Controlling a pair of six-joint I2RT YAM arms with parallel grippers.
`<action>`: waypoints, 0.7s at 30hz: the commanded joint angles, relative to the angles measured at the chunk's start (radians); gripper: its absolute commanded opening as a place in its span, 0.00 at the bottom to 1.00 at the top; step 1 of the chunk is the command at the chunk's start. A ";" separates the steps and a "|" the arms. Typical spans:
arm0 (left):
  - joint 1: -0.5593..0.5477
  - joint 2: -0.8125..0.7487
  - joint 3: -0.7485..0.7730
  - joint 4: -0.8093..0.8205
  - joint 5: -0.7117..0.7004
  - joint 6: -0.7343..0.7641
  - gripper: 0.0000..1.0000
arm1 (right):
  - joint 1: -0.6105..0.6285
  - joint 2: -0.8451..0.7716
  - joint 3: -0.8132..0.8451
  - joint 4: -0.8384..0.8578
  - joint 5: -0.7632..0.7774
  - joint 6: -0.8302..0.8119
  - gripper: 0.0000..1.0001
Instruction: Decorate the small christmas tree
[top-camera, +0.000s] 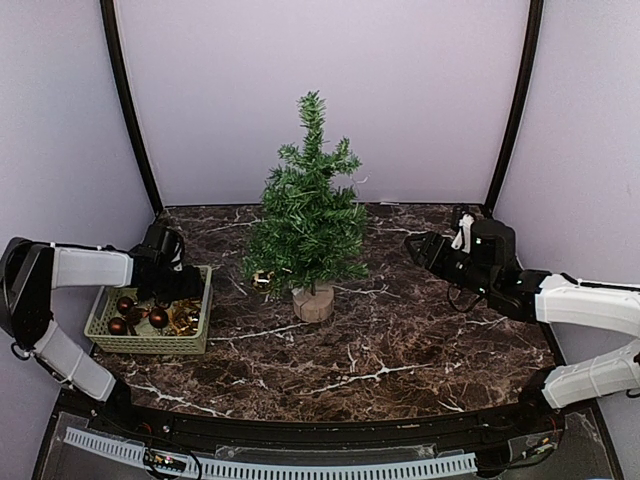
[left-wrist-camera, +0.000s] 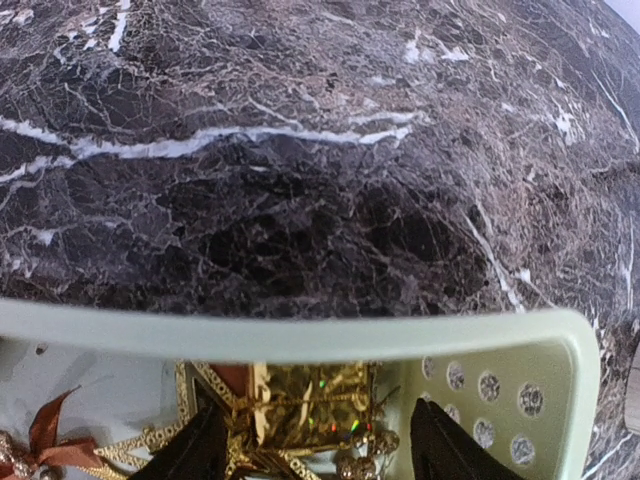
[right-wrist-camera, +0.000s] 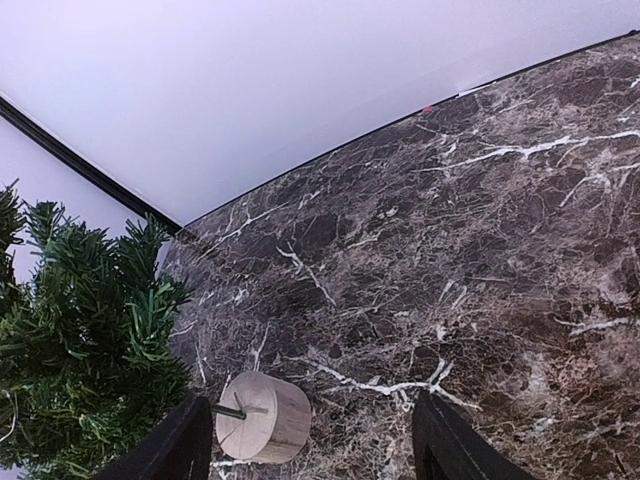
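small christmas tree (top-camera: 310, 215): a dark green fir with bristly branches, upright near the middle of the bench, slightly left of centre and towards the back wall; the top external view shows all of it, the right wrist view only its lower branches at the left edge.
stump base (top-camera: 313, 303): a round pale wooden disc under the thin trunk, flat on the bench; it also appears low in the right wrist view, just beside the left finger.
gold speck (top-camera: 262, 279): a small glint among the lowest left branches; too small to tell what it is.
basket (top-camera: 150, 345): pale green and perforated, on the bench left of the tree and apart from it.
basket contents: dark red baubles (top-camera: 158, 318), a shiny gold ornament (left-wrist-camera: 300, 400) and a reddish-brown bow (left-wrist-camera: 50, 440).
left hand (top-camera: 175, 280): lowered over the far right part of the basket; its fingers (left-wrist-camera: 200, 450) stand apart on either side of the gold ornament, with a gap showing on each side.
right hand (top-camera: 415, 245): above the bench right of the tree, well apart from it and pointing towards it; fingers apart, nothing between them.
bench (top-camera: 400, 340): dark brown marble pattern with white veins.
walls (top-camera: 330, 80): plain pale lilac.
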 joint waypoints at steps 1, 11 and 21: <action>0.006 0.033 0.050 0.049 -0.043 0.030 0.62 | -0.010 -0.007 -0.011 0.039 0.000 0.009 0.69; 0.006 0.118 0.086 0.033 -0.074 0.030 0.49 | -0.012 0.016 -0.013 0.055 -0.010 0.022 0.70; 0.006 0.074 0.059 0.026 -0.083 0.017 0.40 | -0.011 0.012 -0.008 0.061 -0.014 0.022 0.70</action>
